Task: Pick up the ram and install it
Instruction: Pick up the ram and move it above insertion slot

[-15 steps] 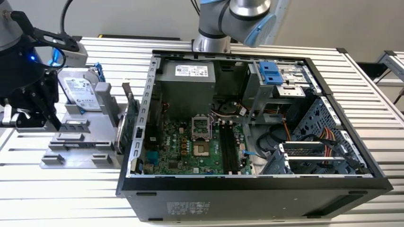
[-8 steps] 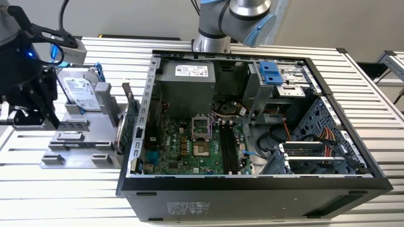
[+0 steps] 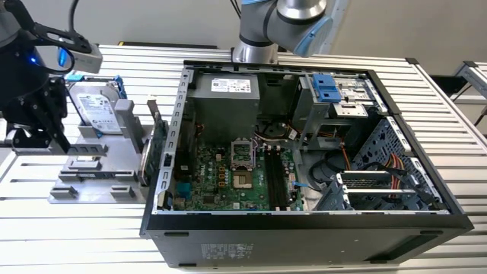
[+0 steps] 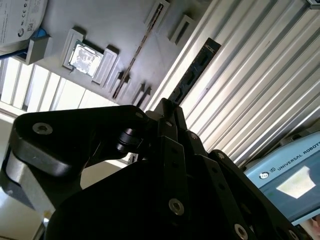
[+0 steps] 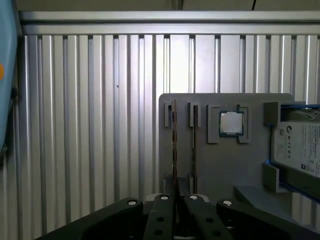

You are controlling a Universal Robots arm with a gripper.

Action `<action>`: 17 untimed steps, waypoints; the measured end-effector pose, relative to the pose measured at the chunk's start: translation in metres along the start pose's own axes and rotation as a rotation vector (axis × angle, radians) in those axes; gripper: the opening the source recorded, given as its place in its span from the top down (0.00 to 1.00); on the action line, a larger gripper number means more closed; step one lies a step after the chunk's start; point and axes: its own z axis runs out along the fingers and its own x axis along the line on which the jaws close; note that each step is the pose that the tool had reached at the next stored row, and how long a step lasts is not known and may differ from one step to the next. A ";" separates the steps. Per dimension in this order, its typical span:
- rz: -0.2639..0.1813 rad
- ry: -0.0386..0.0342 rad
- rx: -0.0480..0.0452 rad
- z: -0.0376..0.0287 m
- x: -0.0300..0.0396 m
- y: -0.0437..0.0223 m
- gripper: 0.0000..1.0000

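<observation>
Basically, the long dark ram stick (image 4: 192,75) runs straight ahead of your hand (image 4: 167,107); can't tell if it's pinching.

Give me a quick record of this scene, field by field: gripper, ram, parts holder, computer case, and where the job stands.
gripper: jaws closed on the ram, it seems
ram: dark stick jutting from the jaws, off the holder
holder: gray, on the slatted table; holds a second stick on edge, a silver chip and a drive
case: open, motherboard exposed
status: ram picked up, not installed
</observation>
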 end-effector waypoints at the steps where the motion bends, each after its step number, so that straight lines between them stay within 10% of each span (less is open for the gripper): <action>1: 0.000 0.0000 -0.0001 -0.0008 0.0001 -0.0001 1.00; 17: 0.000 0.0000 0.0000 -0.0137 0.0002 0.0003 1.00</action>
